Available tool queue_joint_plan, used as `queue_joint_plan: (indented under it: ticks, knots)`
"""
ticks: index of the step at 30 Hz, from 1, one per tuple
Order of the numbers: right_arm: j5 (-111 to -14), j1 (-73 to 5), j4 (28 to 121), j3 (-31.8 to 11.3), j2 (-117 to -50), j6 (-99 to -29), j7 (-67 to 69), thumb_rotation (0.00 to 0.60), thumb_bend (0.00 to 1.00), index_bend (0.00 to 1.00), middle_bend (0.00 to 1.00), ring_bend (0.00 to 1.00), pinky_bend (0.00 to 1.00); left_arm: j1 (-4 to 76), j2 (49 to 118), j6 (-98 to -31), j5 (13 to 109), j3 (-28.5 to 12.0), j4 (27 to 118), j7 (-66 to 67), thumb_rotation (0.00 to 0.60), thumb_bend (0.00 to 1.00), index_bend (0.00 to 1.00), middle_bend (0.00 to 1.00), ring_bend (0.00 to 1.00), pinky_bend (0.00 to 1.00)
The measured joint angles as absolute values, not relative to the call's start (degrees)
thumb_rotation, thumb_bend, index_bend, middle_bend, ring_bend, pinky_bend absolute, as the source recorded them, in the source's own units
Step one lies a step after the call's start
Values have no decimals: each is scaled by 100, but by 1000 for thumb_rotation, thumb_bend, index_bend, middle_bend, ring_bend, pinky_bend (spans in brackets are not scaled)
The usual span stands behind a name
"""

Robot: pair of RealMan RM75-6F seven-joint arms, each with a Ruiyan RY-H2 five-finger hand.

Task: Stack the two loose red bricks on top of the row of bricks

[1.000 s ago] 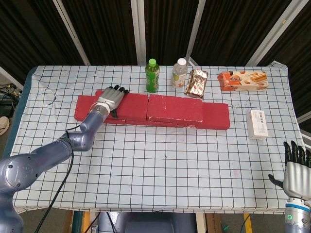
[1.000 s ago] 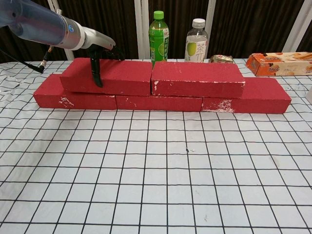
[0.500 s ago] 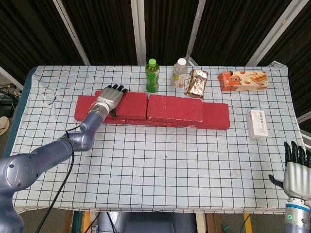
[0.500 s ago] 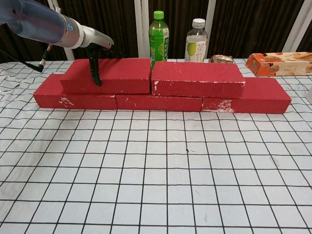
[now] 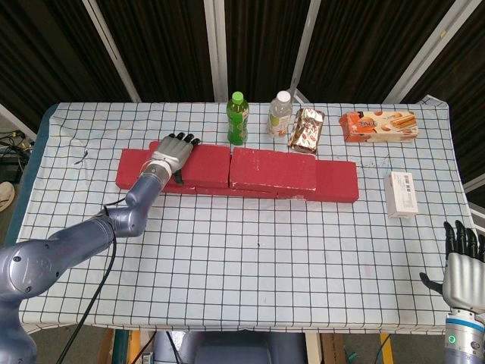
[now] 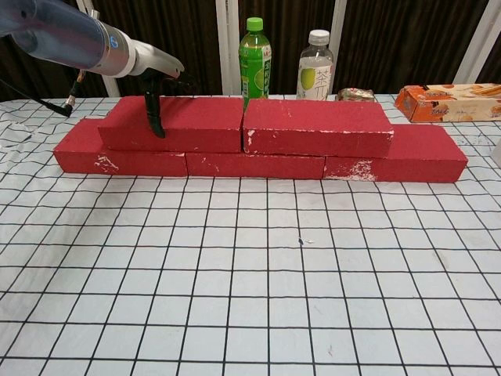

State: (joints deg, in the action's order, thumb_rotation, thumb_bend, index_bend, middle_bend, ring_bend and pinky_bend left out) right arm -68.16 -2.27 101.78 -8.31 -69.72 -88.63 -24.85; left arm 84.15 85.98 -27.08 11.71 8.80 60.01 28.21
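left robot hand releasing the upper-left brick on a stacked row

a worktop (image 5: 227, 250) covered in a white cloth with a black grid carries a row of red bricks (image 6: 258, 166) laid end to end. two more red bricks sit on top of that row, side by side and nearly touching: the upper-left brick (image 6: 176, 123) and the upper-right brick (image 6: 317, 127).

the left arm reaches in from the lower left of the head view, forearm angled up toward the bricks. the left robot hand (image 5: 171, 154) lies palm down over the left part of the upper-left brick, fingers (image 5: 182, 139) stretched across its top toward the far edge. in the chest view the thumb (image 6: 154, 115) hangs down the brick's near face, so the hand is open around the brick front to back.

the right robot hand (image 5: 462, 267) is held upright at the lower right corner of the head view, near the worktop's edge, fingers apart and holding nothing.

behind the bricks stand a green bottle (image 5: 238, 118) and a clear bottle (image 5: 280, 114), with a foil snack pack (image 5: 308, 130) and an orange biscuit box (image 5: 378, 125) to their right. a small white box (image 5: 401, 194) lies near the right edge.
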Motion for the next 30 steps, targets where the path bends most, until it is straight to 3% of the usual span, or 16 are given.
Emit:
queue_joint_plan:
  ticks: [11,18,22,30]
  knots:
    - [-6795,-246,10156,-821,-6993,-8825,-2513,600,154,43,7,0,0,8298,7604,-3146,1477,625,7041,2516,600,0,2,6,0,58]
    - [-6790,-263,10152,-822,-6997,-8792,-2484,600,155,43,7,0,0,7426,6974,-4137,2467,541,7743,1981,600,0,147,168,0,60]
    - [-6798,-287,10151,-809,-7034,-8768,-2526,600,154,43,7,0,0,6718,6883,-4229,3131,528,7673,1440,600,0,187,189,0,60]
    - [-6818,-302,10134,-801,-7099,-8799,-2590,600,154,43,7,0,0,6122,7110,-3946,3832,368,6938,964,600,0,233,222,0,60]
